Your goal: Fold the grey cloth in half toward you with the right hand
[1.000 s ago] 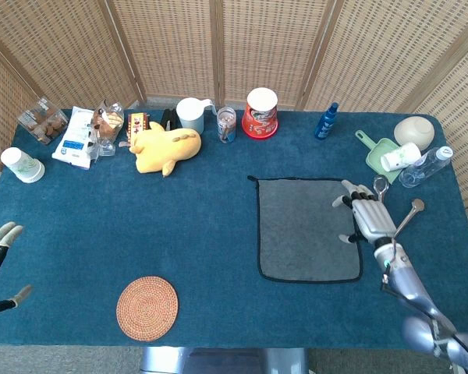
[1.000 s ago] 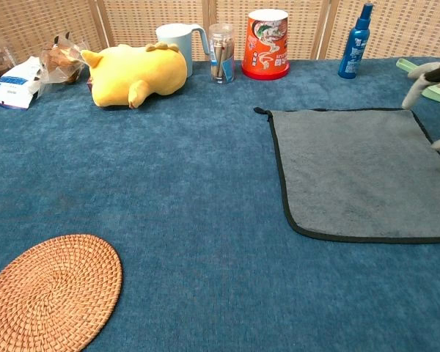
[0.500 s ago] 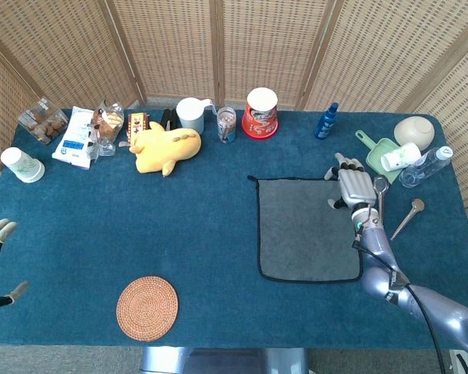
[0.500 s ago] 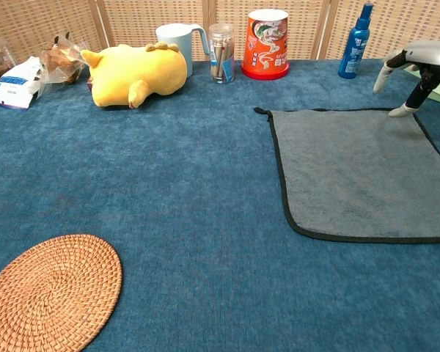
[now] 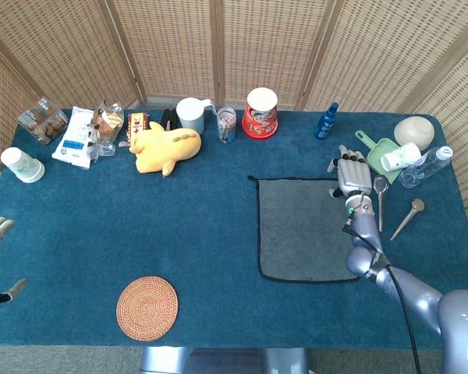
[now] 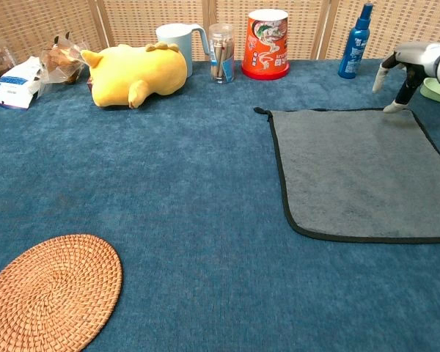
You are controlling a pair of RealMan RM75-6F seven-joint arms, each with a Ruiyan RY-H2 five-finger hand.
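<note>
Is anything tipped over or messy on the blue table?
Only the yellow plush toy lies on its side near the back, and a white paper cup lies tipped in the green tray. The grey cloth lies flat and neat, the right hand at its far edge.

The right hand (image 5: 351, 176) has moved from beside the grey cloth (image 5: 307, 228) to its far right corner.

cloth (image 5: 308, 230) right of mat (image 5: 147, 308) | toy (image 5: 165, 146) behind
</note>
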